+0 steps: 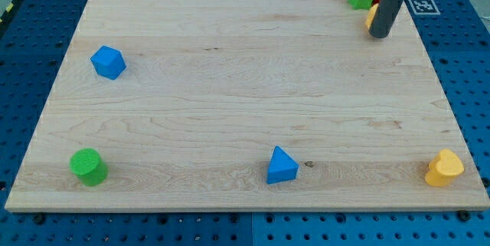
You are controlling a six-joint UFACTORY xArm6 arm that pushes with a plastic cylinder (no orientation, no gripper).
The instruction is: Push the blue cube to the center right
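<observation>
— Blocks along bench bottom edge: green cylinder, blue wedge, yellow heart. Blue cube?

— Higher, far left, alone. Small, rigid, probably light; best pushed on left face. Tool: bare rod, no jaws to part or close. My tip top right, well apart from it, touching orange-yellow block.

My single camera looks down steeply from above the near long edge of the wooden board, far enough back that the whole board fills the frame, its far edge along the top and blue pegboard bordering it on every side.
</observation>
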